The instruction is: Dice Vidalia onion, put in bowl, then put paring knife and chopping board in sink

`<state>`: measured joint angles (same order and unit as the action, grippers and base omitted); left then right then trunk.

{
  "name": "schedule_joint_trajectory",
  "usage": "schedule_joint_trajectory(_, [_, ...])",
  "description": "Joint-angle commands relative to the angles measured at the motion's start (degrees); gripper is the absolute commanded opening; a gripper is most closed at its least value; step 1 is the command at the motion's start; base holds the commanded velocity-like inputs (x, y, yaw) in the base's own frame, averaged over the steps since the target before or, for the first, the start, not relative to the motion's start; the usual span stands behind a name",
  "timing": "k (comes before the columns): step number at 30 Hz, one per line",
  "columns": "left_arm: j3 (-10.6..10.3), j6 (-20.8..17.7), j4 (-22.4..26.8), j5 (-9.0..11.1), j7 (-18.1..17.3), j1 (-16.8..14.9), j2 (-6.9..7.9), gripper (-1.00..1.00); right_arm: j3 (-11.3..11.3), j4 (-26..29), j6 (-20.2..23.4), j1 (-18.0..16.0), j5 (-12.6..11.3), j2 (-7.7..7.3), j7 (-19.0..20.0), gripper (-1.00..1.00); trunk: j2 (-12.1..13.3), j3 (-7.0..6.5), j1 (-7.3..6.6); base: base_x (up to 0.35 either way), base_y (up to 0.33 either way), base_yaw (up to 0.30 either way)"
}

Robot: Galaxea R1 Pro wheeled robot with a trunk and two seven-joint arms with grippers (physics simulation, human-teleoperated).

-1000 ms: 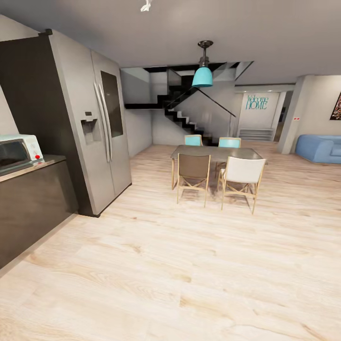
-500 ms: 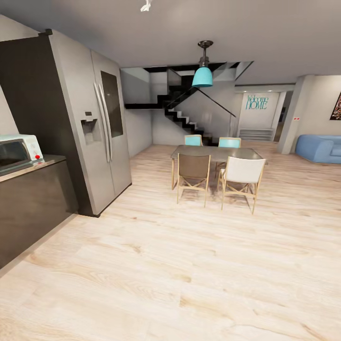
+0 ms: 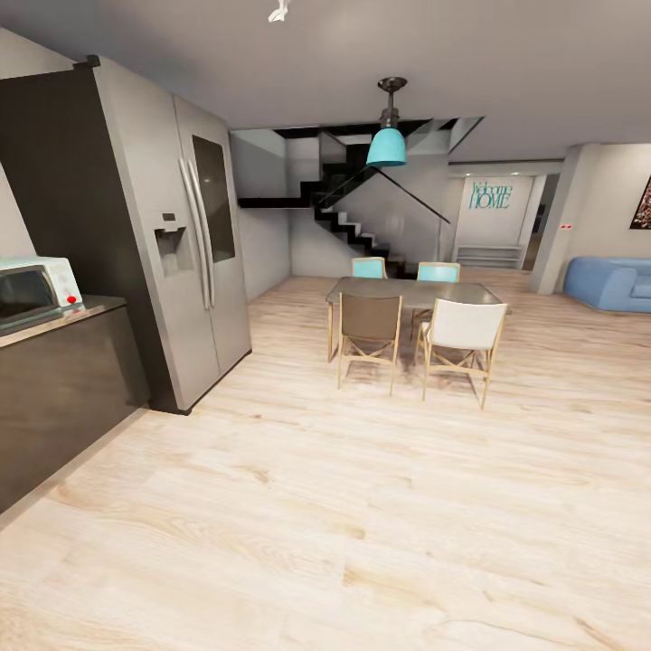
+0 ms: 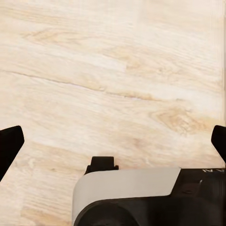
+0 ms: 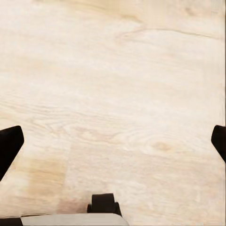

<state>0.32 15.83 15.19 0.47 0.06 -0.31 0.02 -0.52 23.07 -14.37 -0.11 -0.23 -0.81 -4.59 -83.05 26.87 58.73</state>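
The onion, sink, chopping board, paring knife and bowl are out of view. A stretch of countertop (image 3: 63, 318) runs along the left over dark cabinets. My left gripper (image 4: 113, 141) hangs open over pale wooden floor, its dark fingertips (image 4: 9, 143) spread to the picture's two edges with nothing between them. My right gripper (image 5: 113, 141) is open the same way above bare floor, fingertips (image 5: 9, 143) wide apart. A grey and black part of the robot's body (image 4: 141, 197) lies under the left gripper.
A mint microwave (image 3: 34, 289) stands on the counter at the left, beside a tall steel fridge (image 3: 185, 253). Ahead are a dining table (image 3: 411, 294) with several chairs, a teal hanging lamp (image 3: 387, 145), stairs (image 3: 348, 221) and a blue sofa (image 3: 615, 282). Wooden floor (image 3: 344, 506) stretches between.
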Motion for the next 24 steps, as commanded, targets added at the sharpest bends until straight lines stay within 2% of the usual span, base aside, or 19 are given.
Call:
schedule_joint_trajectory(1, [0.04, 0.21, 0.19, 0.12, 0.02, -0.03, -0.35, 1.0, -0.07, 1.7, -0.22, 0.01, -0.05, -0.16, -0.2, 1.0, -0.03, 0.06, 0.0, 0.0, 0.0, 0.0])
schedule_joint_trajectory(5, [0.04, 0.25, 1.29, 0.14, 0.03, -0.03, -1.77, 1.0, -0.03, 7.08, -0.41, -0.05, 0.0, -0.52, -0.39, 1.0, -0.03, 0.06, 0.0, 0.0, 0.0, 0.0])
schedule_joint_trajectory(9, [0.01, 0.18, 1.98, 0.11, 0.03, -0.04, -2.13, 1.0, -0.02, 8.77, -0.57, -0.06, 0.04, -0.73, -0.23, 1.0, -0.03, 0.06, 0.0, 0.0, 0.0, 0.0])
schedule_joint_trajectory(16, [-0.08, 0.24, 1.52, 0.14, -0.04, -0.04, 0.13, 1.0, 0.01, 7.04, -4.59, -0.07, -0.28, -1.35, 0.08, 1.0, -0.03, 0.06, 0.0, 0.0, 0.0, 0.0])
schedule_joint_trajectory(24, [-0.14, 0.25, 1.28, 0.15, -0.06, -0.04, 0.53, 1.0, -0.01, 4.12, -6.29, -0.07, -0.3, -1.01, 0.07, 1.0, -0.03, 0.06, 0.0, 0.0, 0.0, 0.193])
